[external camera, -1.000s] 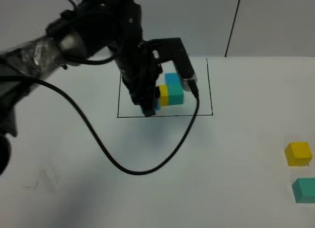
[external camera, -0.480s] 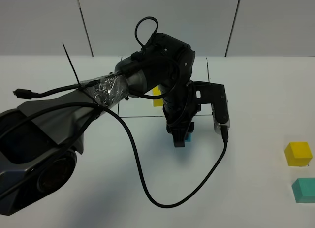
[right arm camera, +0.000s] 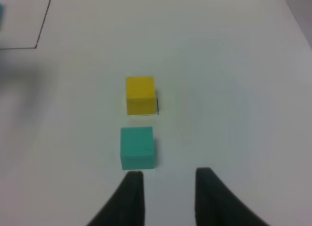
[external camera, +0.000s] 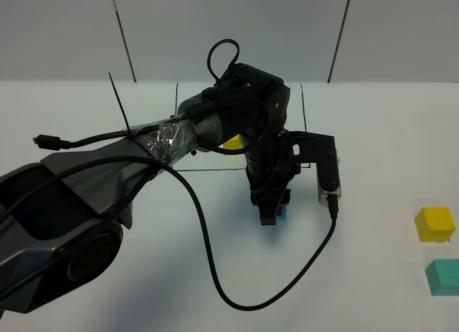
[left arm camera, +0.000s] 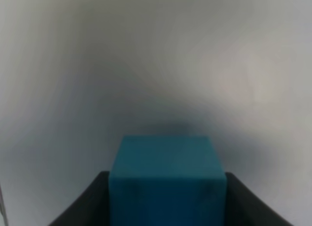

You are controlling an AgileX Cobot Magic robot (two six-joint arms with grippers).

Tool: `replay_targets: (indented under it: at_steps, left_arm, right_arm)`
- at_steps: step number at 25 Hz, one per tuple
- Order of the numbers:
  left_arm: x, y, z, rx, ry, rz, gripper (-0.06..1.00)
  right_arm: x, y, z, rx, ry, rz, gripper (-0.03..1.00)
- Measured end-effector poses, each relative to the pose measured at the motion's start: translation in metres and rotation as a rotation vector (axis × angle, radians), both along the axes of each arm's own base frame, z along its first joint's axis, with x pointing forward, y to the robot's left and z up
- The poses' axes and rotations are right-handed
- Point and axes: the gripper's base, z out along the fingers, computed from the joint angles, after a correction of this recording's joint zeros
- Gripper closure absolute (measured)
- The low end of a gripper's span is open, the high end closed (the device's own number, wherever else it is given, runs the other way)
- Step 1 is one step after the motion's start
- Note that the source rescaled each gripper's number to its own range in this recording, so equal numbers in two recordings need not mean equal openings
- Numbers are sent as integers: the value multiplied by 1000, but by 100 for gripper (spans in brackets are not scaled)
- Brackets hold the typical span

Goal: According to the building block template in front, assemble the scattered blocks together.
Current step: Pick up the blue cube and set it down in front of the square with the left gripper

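Sky blue block (left arm camera: 167, 179) is a plain cube with no long axis, faces square to the left gripper (external camera: 270, 214), which is clamped on its sides just outside the black outline (external camera: 215, 170); whether it touches the table (external camera: 373, 131) is hard to tell. Left arm reaches across the middle, wrist pointing down, hiding most of the template (external camera: 232, 141); right gripper (right arm camera: 170, 196) spread and empty near the teal block (right arm camera: 137, 147), yellow block (right arm camera: 140, 94) just beyond.

The left gripper (left arm camera: 165, 187) grips a blue cube (left arm camera: 167, 162) between its dark jaws, one jaw against each side face. The pale tabletop (left arm camera: 156, 65) behind is blurred.
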Motion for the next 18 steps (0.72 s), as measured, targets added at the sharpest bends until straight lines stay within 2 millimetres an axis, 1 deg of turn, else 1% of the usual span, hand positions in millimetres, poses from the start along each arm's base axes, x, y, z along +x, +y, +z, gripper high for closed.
replay_targets:
  at_steps: [6,18]
  left_arm:
    - [0,-1,-18,23,31,0,94]
    - [0,2,-19,61,32,-10,94]
  right_arm:
    - [0,0,0,0,0,0,97]
    - [0,0,0,0,0,0,97]
